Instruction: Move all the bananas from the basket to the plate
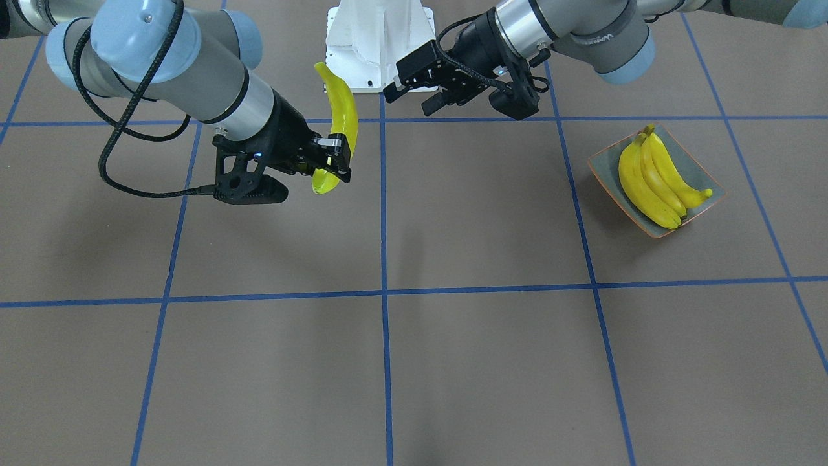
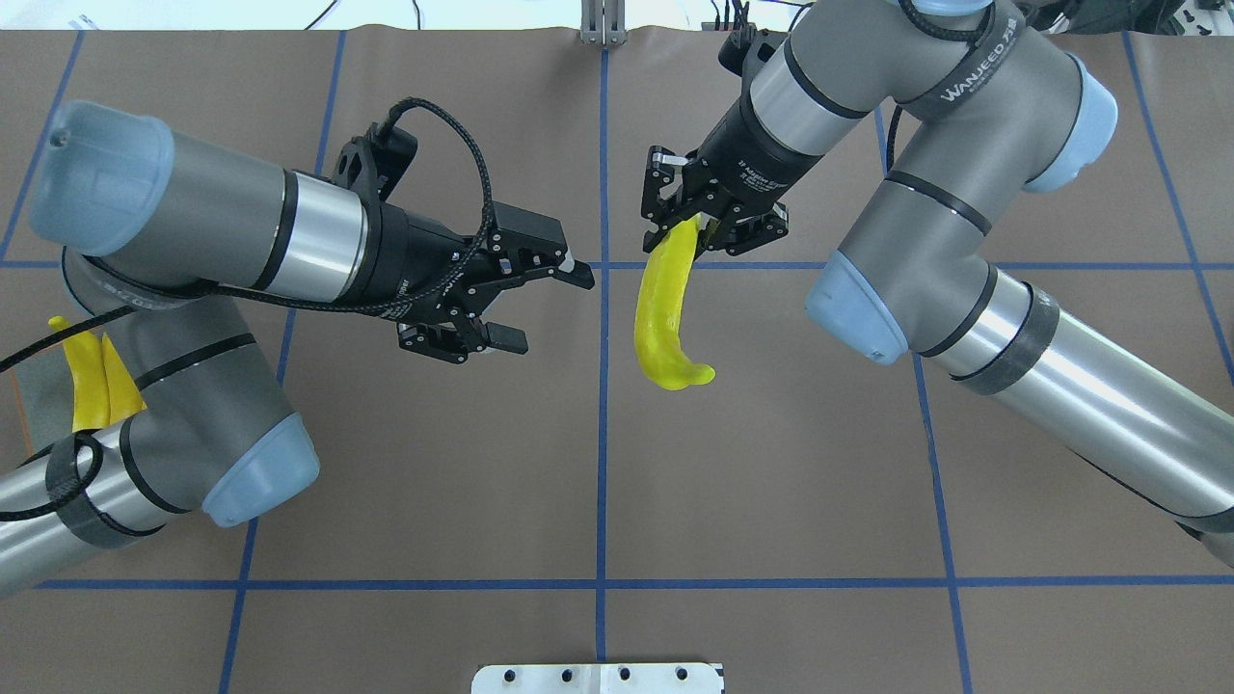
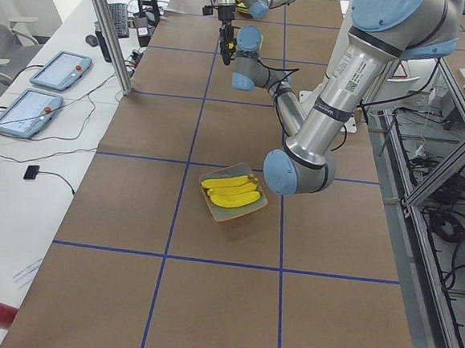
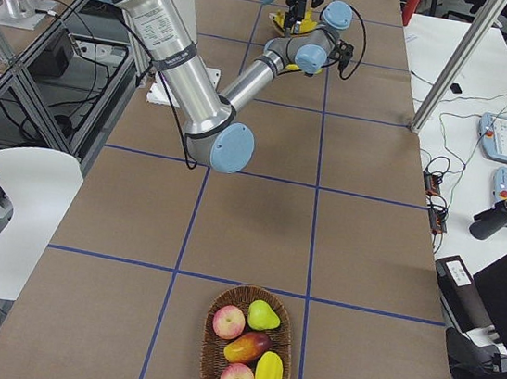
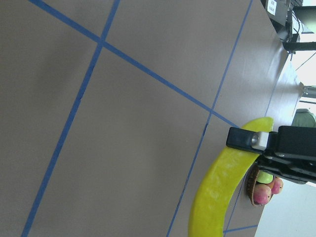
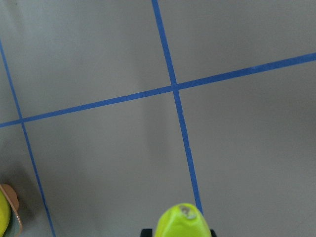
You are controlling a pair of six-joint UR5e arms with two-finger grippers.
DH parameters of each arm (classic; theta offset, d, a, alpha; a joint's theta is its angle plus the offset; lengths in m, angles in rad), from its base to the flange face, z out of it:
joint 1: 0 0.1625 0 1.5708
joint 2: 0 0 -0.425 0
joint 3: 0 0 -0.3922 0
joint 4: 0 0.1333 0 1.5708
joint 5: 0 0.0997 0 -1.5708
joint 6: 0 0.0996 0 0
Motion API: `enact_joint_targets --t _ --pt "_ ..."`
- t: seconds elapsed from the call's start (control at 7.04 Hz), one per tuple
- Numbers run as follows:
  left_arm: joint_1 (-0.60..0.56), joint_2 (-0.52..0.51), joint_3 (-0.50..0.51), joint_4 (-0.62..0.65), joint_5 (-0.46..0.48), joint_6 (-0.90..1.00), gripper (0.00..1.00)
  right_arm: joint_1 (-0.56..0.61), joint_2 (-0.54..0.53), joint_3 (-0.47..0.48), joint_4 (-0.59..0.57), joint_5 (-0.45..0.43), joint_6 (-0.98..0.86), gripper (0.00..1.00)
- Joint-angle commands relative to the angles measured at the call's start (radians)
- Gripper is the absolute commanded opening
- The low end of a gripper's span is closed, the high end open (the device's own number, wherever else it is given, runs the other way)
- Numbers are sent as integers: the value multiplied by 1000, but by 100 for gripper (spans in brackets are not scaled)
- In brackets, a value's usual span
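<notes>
Evidently, most of the task was done. Three bright yellow curved bananas (image 1: pixel 653 181) were laid side by side on the squarish grey-green glazed plate (image 1: pixel 605 169) with its thin orange-brown rim. The plate was set on the brown tabletop (image 1: pixel 485 213), which was marked with blue tape lines, toward the robot's left end.

The fourth yellow banana (image 2: pixel 660 308) was held clear of the tabletop near the middle. It was pinched close to one end by the closed jaws of the right gripper (image 2: pixel 686 224), and the rest of it reached toward the robot's base. The left gripper (image 2: pixel 549 308) was stationed just beside it without touching, its jaws spread wide and nothing between them.

In the round woven wicker basket (image 4: pixel 207 338), at the far right end, only apples, a pear and other rounded fruit were seen; no banana could be made out. A handover and one last placement on the plate were judged to be left.
</notes>
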Motion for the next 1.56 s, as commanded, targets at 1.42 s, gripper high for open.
enact_joint_targets --t 1.42 --pt "111 -113 91 -11 53 26 78 -15 0 35 25 36 0 0"
